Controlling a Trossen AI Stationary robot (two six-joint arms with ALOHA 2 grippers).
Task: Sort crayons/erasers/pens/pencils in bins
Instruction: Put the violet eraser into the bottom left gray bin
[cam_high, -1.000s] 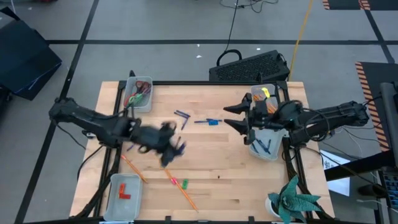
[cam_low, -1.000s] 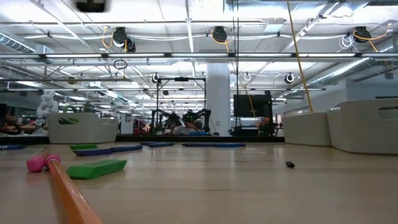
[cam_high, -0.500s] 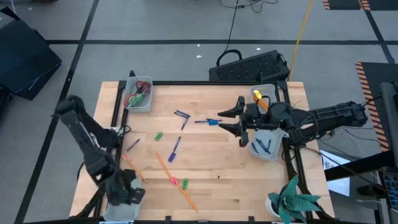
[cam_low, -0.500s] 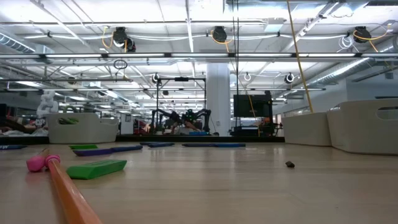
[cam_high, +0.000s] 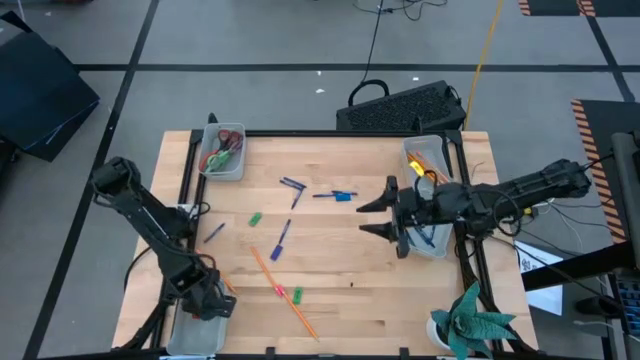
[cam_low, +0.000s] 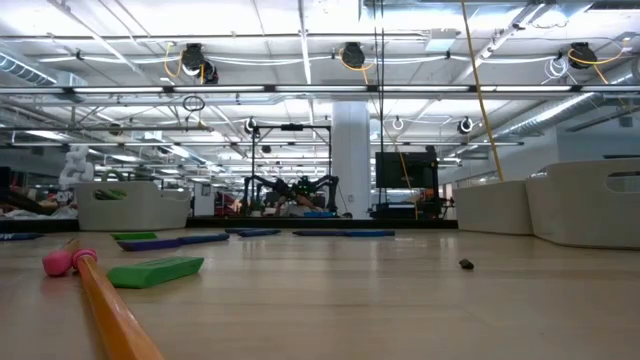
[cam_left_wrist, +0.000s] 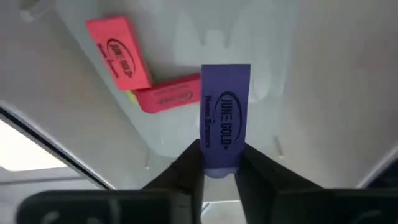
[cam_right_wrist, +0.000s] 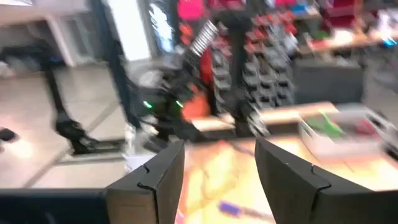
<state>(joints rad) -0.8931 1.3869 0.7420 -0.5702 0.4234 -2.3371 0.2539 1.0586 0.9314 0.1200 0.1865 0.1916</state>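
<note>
- A purple eraser (cam_left_wrist: 224, 126) is clamped by its lower end between the fingers (cam_left_wrist: 186, 163) of the left gripper (cam_high: 207, 298), held upright over the near-left bin (cam_high: 184, 335) so that it can be let go among its own kind.
- In that bin two red erasers (cam_left_wrist: 118, 53) lie touching in an L, which marks it as the eraser bin.
- On the near desk (cam_high: 350, 300), a long orange pencil (cam_high: 282, 290) lies beside a green eraser (cam_high: 297, 295); neither is sorted yet.
- Further in, a purple pen (cam_high: 280, 238), a second green eraser (cam_high: 255, 218) and a small dark pen (cam_high: 214, 232) lie loose, well apart from any bin.
- At mid-right the right gripper (cam_high: 383, 217) hangs above the desk with fingers spread apart and nothing between them, just beside the bin of blue pens (cam_high: 428, 240), judged ready for another pick.
- Beyond, more blue pens (cam_high: 292, 186) and a blue eraser (cam_high: 342, 196) wait.
- Farthest off, the far-left bin (cam_high: 222, 152) holds scissors, and the far-right bin (cam_high: 424, 155) holds pencils.
</note>
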